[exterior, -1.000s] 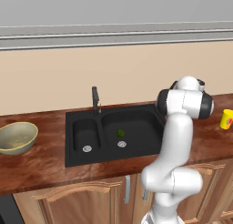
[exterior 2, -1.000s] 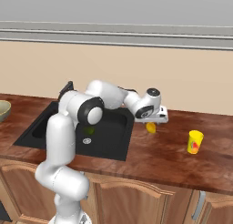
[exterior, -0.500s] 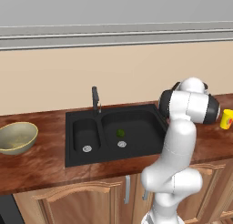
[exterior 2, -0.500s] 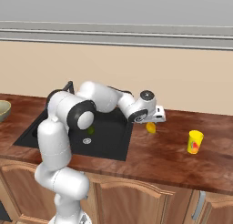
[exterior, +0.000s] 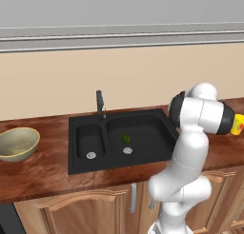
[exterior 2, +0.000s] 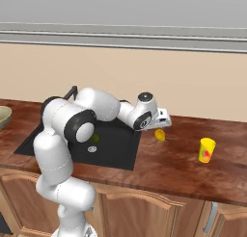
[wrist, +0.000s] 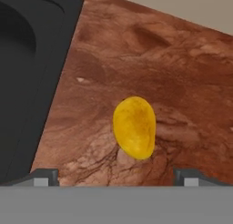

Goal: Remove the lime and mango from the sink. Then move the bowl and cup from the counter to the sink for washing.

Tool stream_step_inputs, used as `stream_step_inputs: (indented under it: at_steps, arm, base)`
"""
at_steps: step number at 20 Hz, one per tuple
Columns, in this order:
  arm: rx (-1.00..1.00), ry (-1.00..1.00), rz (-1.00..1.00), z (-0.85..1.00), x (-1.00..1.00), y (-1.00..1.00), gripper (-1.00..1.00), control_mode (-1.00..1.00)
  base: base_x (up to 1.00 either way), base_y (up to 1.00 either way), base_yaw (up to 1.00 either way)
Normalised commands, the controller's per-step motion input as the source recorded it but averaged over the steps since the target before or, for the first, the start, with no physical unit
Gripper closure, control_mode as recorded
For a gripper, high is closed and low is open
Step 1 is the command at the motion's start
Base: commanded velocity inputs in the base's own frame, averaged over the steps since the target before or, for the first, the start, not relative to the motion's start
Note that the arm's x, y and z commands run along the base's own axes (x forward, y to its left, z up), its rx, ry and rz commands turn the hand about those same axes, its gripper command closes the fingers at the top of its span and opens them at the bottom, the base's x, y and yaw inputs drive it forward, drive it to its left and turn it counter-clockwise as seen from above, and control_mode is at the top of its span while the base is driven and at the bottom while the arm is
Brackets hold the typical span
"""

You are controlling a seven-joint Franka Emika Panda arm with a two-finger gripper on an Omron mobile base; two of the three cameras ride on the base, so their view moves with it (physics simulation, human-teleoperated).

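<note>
The yellow-orange mango (wrist: 134, 127) lies on the reddish-brown counter (wrist: 182, 68) just right of the black sink (wrist: 27, 73), loose and just ahead of my open gripper (wrist: 116, 180), whose fingertips (wrist: 43, 176) stand wide apart. In the right base view the gripper (exterior 2: 162, 123) hovers just above the mango (exterior 2: 159, 134). The dark green lime (exterior: 126, 139) sits in the large basin of the sink (exterior: 143, 119). The olive-tan bowl (exterior: 19, 143) rests on the counter far left. The yellow cup (exterior 2: 207, 150) stands upright on the counter to the right.
A dark faucet (exterior: 99, 103) rises behind the sink's divider. The beige wall runs along the back of the counter (exterior 2: 183, 168). My arm's elbow (exterior 2: 72, 118) reaches over the sink. Light wooden cabinets (exterior: 86, 209) sit below.
The gripper has drawn slightly left of where it was, staying open over the mango. The arm's elbow has swung lower over the sink. The mango, lime, bowl and cup have not moved.
</note>
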Motion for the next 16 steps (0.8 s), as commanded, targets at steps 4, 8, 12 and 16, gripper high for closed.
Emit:
stream_step_inputs:
  at_steps: [4,8,12,16]
  arm:
    - [0.00,0.15,0.00,0.27,-0.10,0.14,-1.00,-1.00]
    - [0.00,0.13,0.00,0.29,-0.06,0.14,-1.00,-1.00]
    - [0.00,0.05,0.00,0.21,-0.10,0.19,-1.00,-1.00]
    - [0.00,0.00,0.00,0.15,-0.14,0.22,-1.00,-1.00]
  base:
    - [0.00,0.00,0.00]
    - [0.00,0.00,0.00]
    - [0.00,0.00,0.00]
    - [0.00,0.00,0.00]
